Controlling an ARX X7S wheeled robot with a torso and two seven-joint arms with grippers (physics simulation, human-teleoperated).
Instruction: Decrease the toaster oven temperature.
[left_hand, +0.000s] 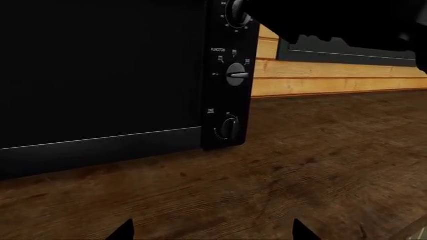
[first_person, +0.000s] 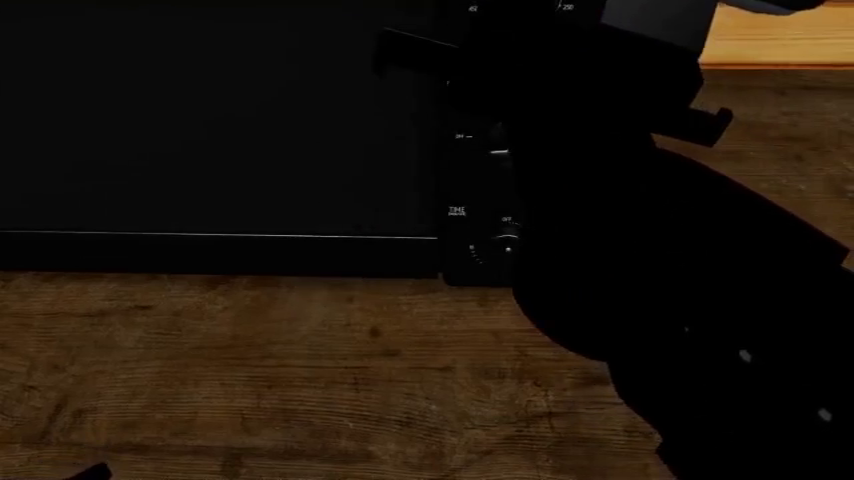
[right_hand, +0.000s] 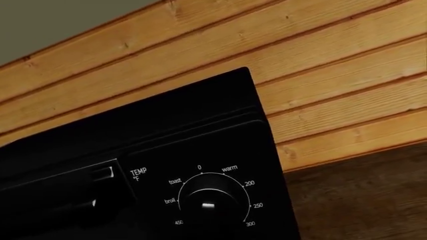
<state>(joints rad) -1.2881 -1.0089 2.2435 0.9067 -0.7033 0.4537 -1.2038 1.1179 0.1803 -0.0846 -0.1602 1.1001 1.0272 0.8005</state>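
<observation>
All views closely face the toaster oven (left_hand: 100, 75) front.

The toaster oven (right_hand: 167, 165) panel reads "TEMP °F", "toast", "broil", "warm", 200–450, "FUNCTION" and "TIME".

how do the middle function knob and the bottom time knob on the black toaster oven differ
On the black toaster oven, the round black function knob has its silver-edged grip bar lying horizontal, while the round black time knob has its bar nearly upright. The function knob sits mid-panel; the time knob sits lowest, just above the brown wooden counter. The function knob's bar catches more light. Both are round, black and white-labelled.
</observation>
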